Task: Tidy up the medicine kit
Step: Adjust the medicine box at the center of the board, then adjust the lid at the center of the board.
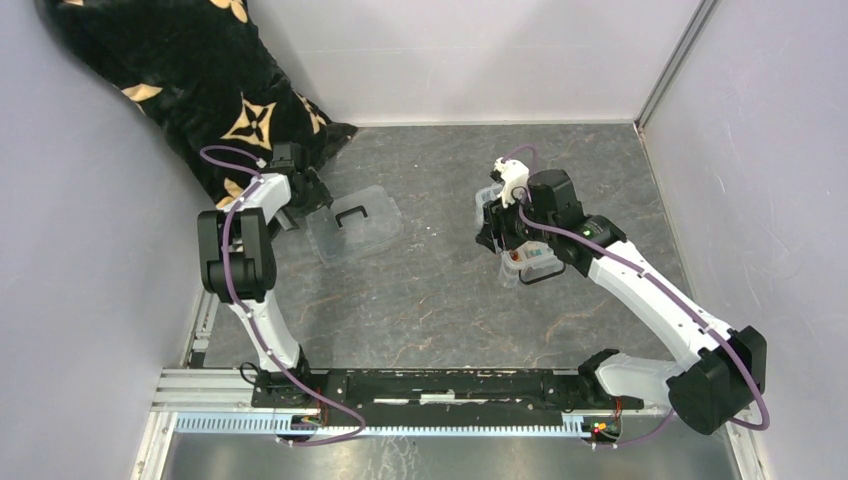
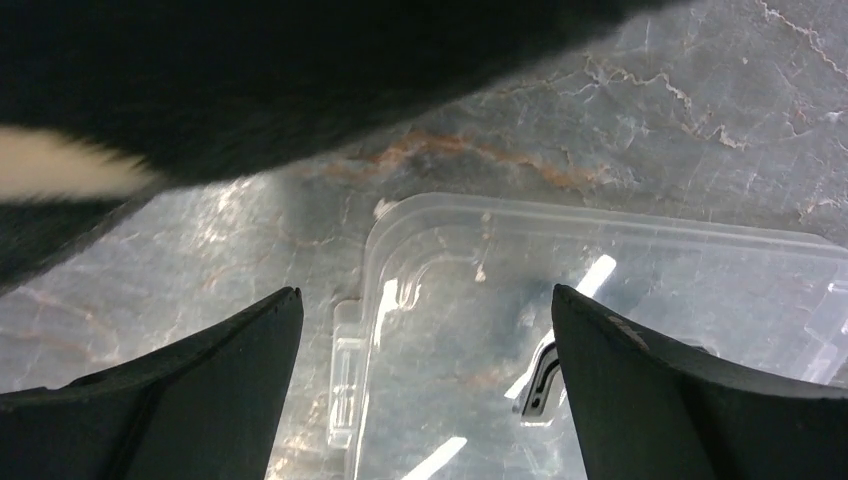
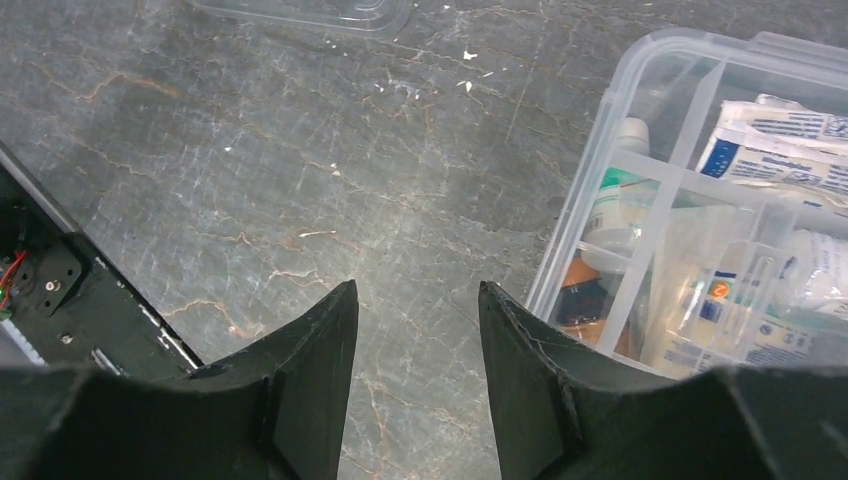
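Note:
The medicine kit box (image 1: 535, 262) stands open right of centre, largely hidden under my right arm. In the right wrist view the medicine kit box (image 3: 700, 190) has a clear divided tray holding a small bottle and several packets. Its flat clear lid (image 1: 355, 222) with a black handle lies apart on the table, left of centre. My left gripper (image 1: 312, 195) is open and empty just over the lid's left corner; the left wrist view shows the lid (image 2: 620, 300) between the spread jaws of the left gripper (image 2: 425, 292). My right gripper (image 1: 497, 240) is open and empty, beside the box's left wall in its own view (image 3: 417, 285).
A black pillow with gold patterns (image 1: 200, 80) lies at the back left, touching my left arm; it fills the top of the left wrist view (image 2: 300, 70). Grey walls close the table on three sides. The arms' base rail (image 1: 430, 385) runs along the near edge.

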`<act>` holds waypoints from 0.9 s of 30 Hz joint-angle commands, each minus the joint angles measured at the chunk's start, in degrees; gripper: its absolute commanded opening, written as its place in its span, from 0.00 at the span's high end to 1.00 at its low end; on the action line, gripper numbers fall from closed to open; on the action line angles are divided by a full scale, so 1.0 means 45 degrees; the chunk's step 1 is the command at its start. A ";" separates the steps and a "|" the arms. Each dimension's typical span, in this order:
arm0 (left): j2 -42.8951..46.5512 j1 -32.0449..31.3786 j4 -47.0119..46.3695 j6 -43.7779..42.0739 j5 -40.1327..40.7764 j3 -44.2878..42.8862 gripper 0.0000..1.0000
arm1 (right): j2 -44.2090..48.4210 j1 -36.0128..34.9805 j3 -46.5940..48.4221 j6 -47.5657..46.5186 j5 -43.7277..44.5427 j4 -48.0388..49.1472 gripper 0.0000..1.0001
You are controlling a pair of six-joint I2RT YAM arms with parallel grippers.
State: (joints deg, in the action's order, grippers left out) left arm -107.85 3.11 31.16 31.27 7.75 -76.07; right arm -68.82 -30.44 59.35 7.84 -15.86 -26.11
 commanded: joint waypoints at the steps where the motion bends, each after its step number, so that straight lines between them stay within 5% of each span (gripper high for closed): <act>1: -0.0771 -0.0071 -0.0163 -0.0911 -0.0783 -0.1079 0.00 | 0.0502 -0.0026 -0.0065 -0.0166 0.0678 0.0258 0.46; 7: -0.1149 -0.0534 -0.1331 -0.1671 -0.3462 -0.0829 0.04 | 0.0603 -0.0035 -0.0302 -0.0249 0.0823 0.0279 0.45; 14: -0.1876 -0.2628 -0.1339 -0.3135 -0.4967 -0.1527 0.07 | 0.0558 -0.0030 -0.0513 -0.0187 0.0391 0.0494 0.45; 20: -0.1912 -0.3582 -0.1125 -0.3108 -0.4463 -0.1907 0.08 | 0.0408 -0.0024 -0.0458 -0.0140 0.0120 0.0593 0.45; 27: 0.0962 -0.3331 -0.1058 -0.1568 -0.1789 -0.0741 0.06 | -0.0991 -0.0119 0.0195 -0.0498 -0.0382 0.0671 0.44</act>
State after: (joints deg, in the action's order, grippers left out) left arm -114.48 -13.69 26.61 20.14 -7.16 -81.84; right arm -69.52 -30.44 57.23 7.11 -15.66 -25.26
